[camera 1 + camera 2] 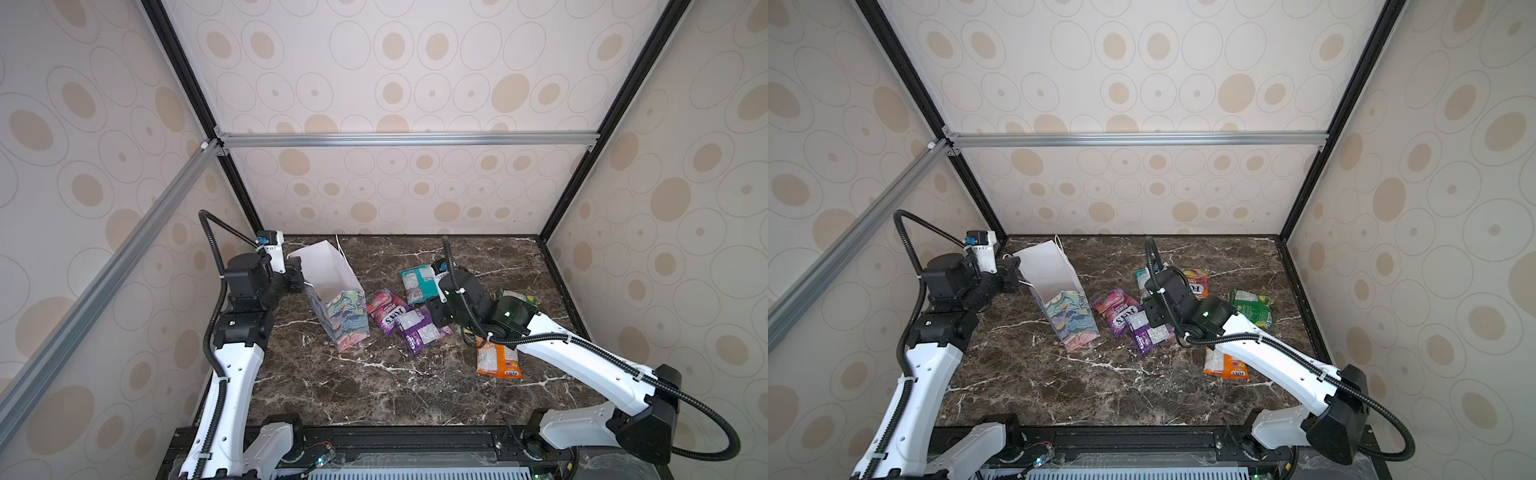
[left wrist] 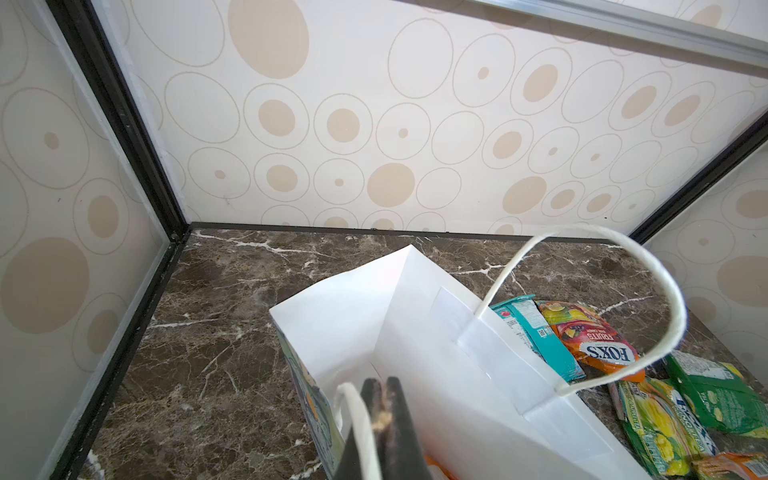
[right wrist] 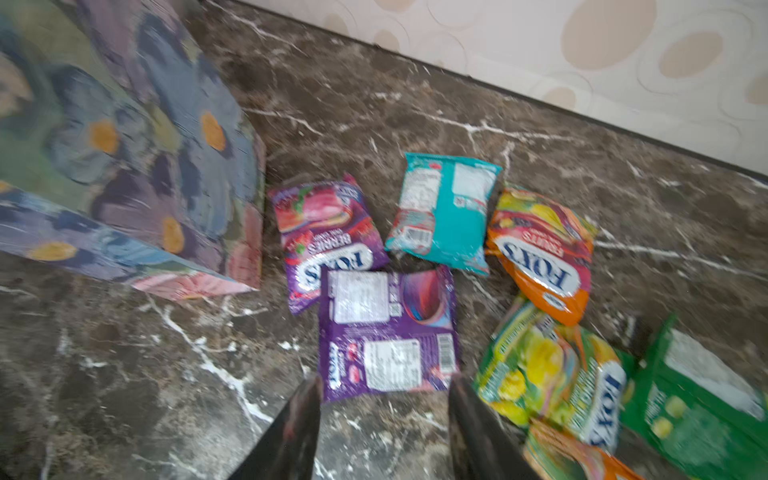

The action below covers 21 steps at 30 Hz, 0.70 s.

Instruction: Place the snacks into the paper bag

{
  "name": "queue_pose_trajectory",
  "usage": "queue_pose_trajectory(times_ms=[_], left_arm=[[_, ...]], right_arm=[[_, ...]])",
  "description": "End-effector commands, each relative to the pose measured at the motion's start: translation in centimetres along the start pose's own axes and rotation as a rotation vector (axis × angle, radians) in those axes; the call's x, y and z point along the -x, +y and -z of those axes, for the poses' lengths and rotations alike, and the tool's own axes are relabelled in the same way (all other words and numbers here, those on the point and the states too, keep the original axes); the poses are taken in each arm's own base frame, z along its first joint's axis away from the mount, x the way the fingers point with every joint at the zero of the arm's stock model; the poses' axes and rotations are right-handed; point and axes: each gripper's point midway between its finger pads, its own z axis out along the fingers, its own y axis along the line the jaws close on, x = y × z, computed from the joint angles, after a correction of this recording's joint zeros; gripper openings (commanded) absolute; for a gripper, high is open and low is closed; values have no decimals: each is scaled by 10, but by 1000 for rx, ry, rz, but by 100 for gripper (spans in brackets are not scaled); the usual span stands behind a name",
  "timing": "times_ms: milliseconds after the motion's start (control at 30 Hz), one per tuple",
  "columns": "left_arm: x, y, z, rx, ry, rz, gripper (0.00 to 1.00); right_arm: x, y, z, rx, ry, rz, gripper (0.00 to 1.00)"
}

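Note:
The paper bag (image 1: 332, 299) stands upright at the left of the marble table, mouth open and white inside (image 2: 415, 353). My left gripper (image 2: 384, 399) is shut inside the loop of the bag's near cord handle, beside the rim. Several snacks lie flat to the right of the bag: a purple packet (image 3: 386, 332), a berry-print one (image 3: 324, 232), a teal one (image 3: 444, 212), an orange fruits one (image 3: 540, 249), a yellow-green one (image 3: 548, 370) and a green one (image 3: 698, 395). My right gripper (image 3: 384, 386) hangs open just above the purple packet's near edge, holding nothing.
Another orange packet (image 1: 496, 361) lies under my right forearm, nearer the table's front. Patterned walls with black frame posts close in the table at the back and on both sides. The bag's far handle (image 2: 665, 291) arches over the snacks.

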Motion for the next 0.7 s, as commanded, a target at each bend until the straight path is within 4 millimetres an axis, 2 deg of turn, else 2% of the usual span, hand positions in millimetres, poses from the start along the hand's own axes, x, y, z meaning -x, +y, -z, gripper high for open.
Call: queue_pose_trajectory(times_ms=[0, 200, 667], left_arm=[[10, 0, 5, 2, -39, -2, 0], [9, 0, 2, -2, -33, 2, 0], [10, -1, 4, -9, -38, 2, 0]], right_arm=[[-26, -47, 8, -247, 102, 14, 51], [-44, -69, 3, -387, 170, 64, 51], [-97, -98, -38, -491, 381, 85, 51]])
